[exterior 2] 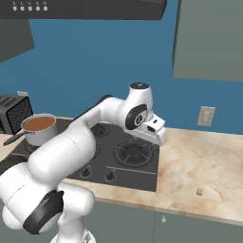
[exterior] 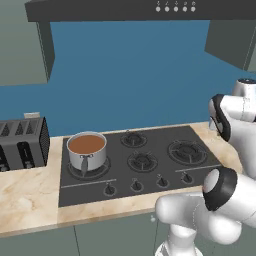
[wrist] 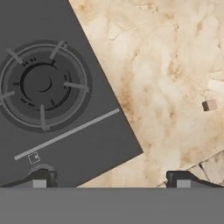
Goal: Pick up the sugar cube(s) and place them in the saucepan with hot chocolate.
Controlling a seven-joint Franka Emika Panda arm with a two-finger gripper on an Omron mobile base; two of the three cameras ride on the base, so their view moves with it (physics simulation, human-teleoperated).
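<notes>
In the hand view the two small dark finger tips of the gripper (wrist: 111,179) stand far apart at the bottom edge, jaws wide open with nothing between them. One tip hangs over the flat matte dark-grey stovetop (wrist: 100,135), the other over the mottled beige marble-patterned counter (wrist: 166,87). The stovetop's straight edge runs diagonally between them.

The small pale-brown sugar cube (wrist: 209,105), blocky and sharp-edged, lies on the counter well off to the side of the nearer finger tip, apart from both tips and clear of the stovetop. In the right base view the same cube (exterior 2: 199,191) sits alone on the counter near its front edge, well right of the stovetop, with the gripper hanging above the stovetop's right edge.

Farther along in the hand view is a round black burner (wrist: 41,85) with concentric rings and thin grey metal prongs.

In the base views, the small round silver-grey metal saucepan (exterior: 87,150), straight-sided and smooth, stands on the left front burner, filled with flat brown liquid, a short stubby handle pointing toward the front. Left of it, on the counter, stands a boxy black toaster (exterior: 22,143) with ribbed sides. The saucepan is well apart from the cube, at the opposite end of the stovetop.
</notes>
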